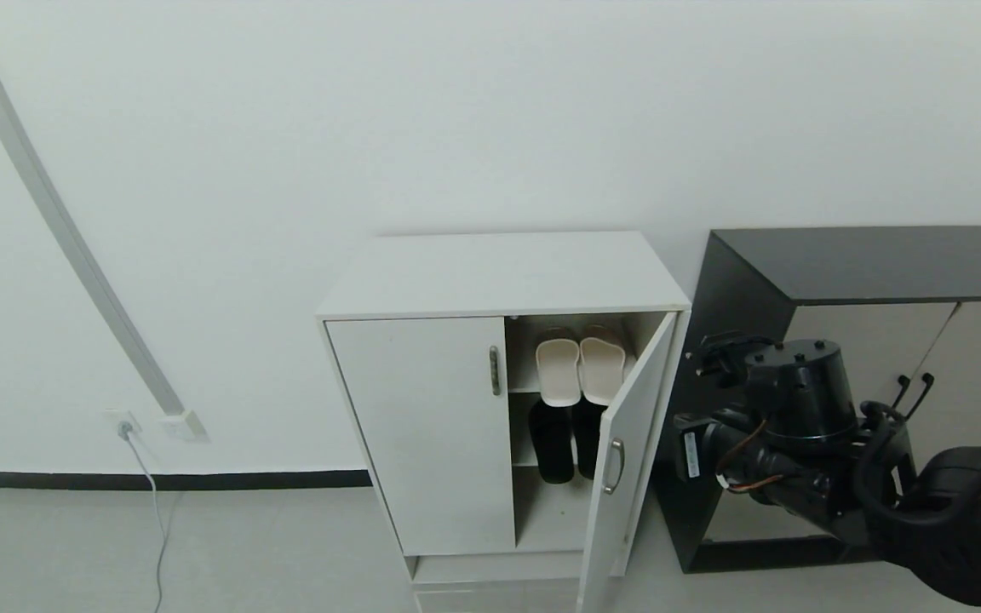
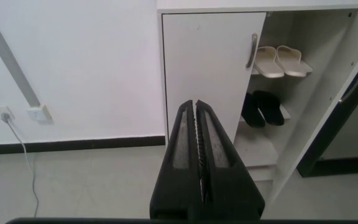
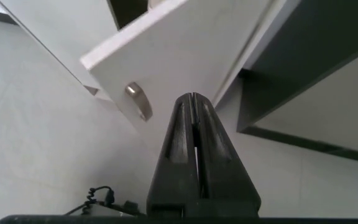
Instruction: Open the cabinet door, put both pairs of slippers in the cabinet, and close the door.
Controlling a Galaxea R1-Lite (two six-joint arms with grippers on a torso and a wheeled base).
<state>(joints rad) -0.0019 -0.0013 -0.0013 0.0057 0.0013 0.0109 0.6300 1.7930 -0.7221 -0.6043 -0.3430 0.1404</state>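
Cabinet door (image 1: pixel 639 400) is hanging open, beige slippers (image 1: pixel 580 370) sitting above black slippers (image 1: pixel 560 441) inside. You are holding left gripper (image 2: pixel 195 103) and right gripper (image 3: pixel 194 97) each pressed closed.

In the cabinet (image 1: pixel 499 272), upper pair of slippers (image 1: pixel 580 370) above lower pair (image 1: pixel 563 441); open door (image 1: pixel 627 477) just left of my right gripper (image 3: pixel 193 98).

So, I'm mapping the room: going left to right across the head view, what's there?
White wall socket, closed white cabinet door, beige slipper pair, open white cabinet door, black sideboard.
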